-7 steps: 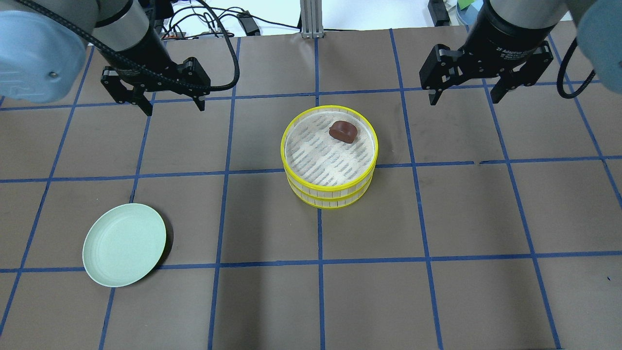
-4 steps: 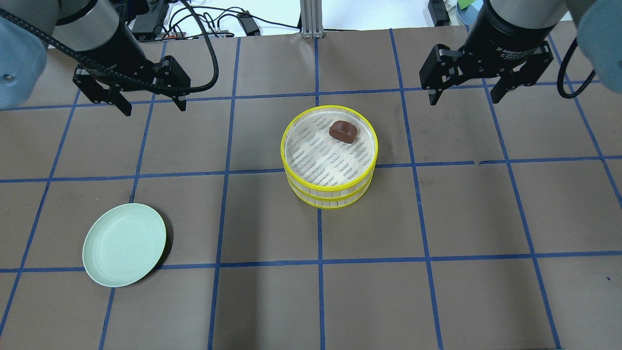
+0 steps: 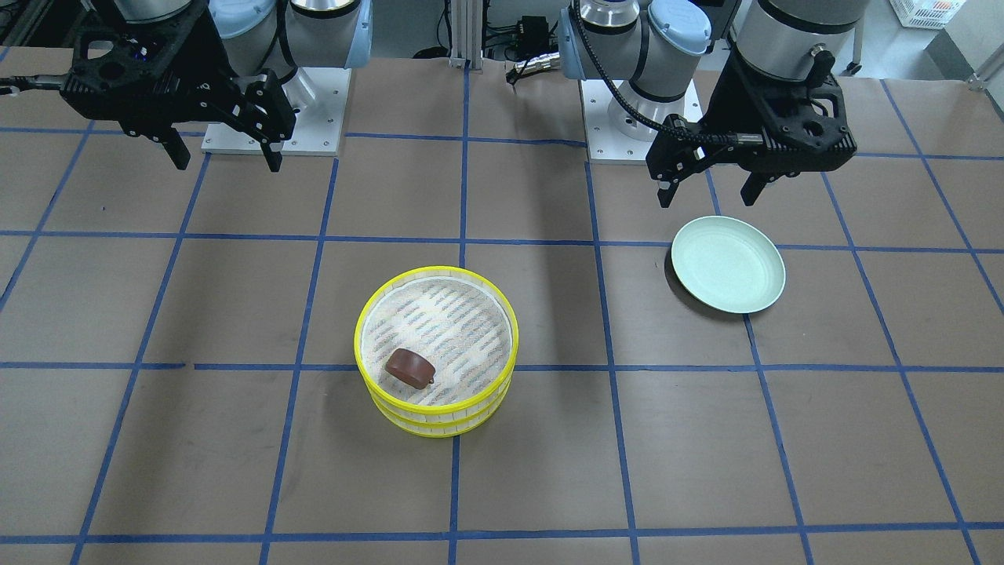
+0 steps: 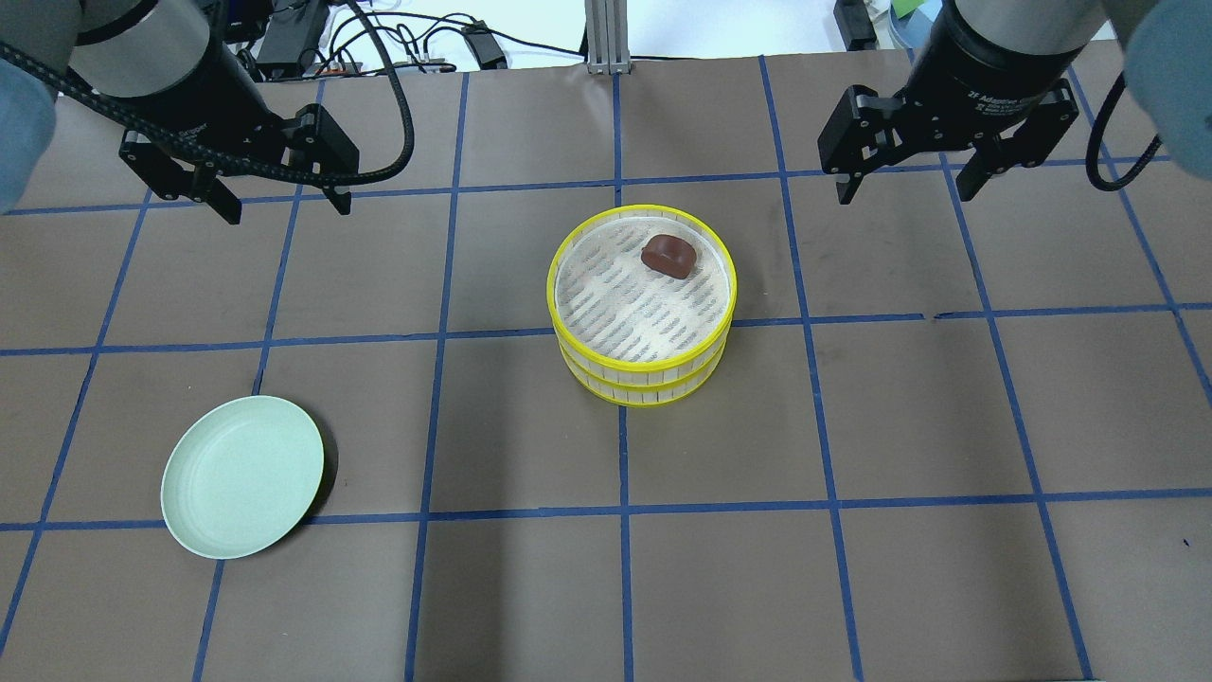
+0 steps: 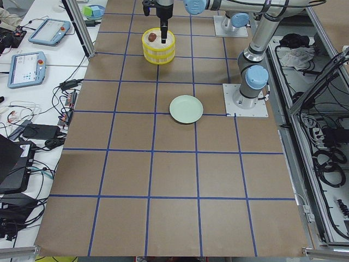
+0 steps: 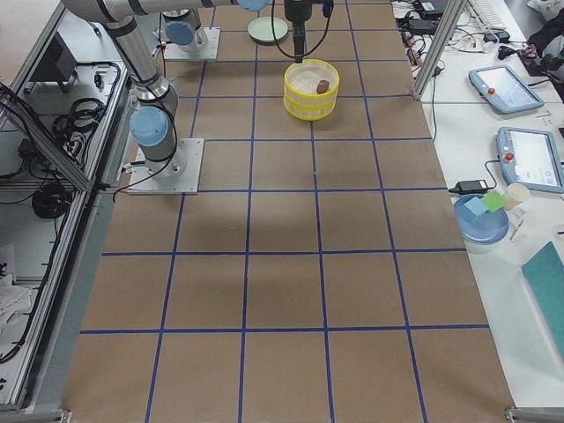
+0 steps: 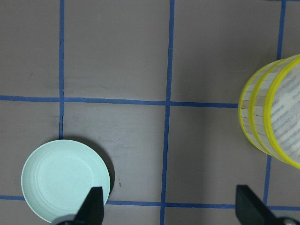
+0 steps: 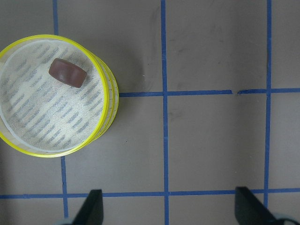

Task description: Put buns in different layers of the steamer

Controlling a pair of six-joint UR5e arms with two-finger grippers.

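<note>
- Over the last second the left gripper (image 4: 288,213) has drawn sideways away from the steamer stack, toward the robot's left; the right gripper (image 4: 903,197) has kept its place.
- The left gripper hangs high over the counter (image 4: 852,426), well clear of the stack on its left side, pointing straight down. Its fingers (image 7: 93,208) are spread wide with nothing between them.
- The right gripper hovers at like height on the stack's right side, also pointing straight down. Its fingers (image 8: 92,208) are spread just as wide and carry nothing.
- The two grippers flank the stack at about equal distance, neither touching it.
- The upper layer (image 4: 625,313) sits squarely on the lower layer (image 4: 644,390), yellow rims nearly aligned; the lower layer's inside is hidden.
- The dark brown bun (image 4: 669,256) lies on the upper layer's slatted floor, close to the rim on the side away from the robot.
- A pale green plate (image 4: 242,476) rests on the counter to the stack's left and nearer the robot.
</note>
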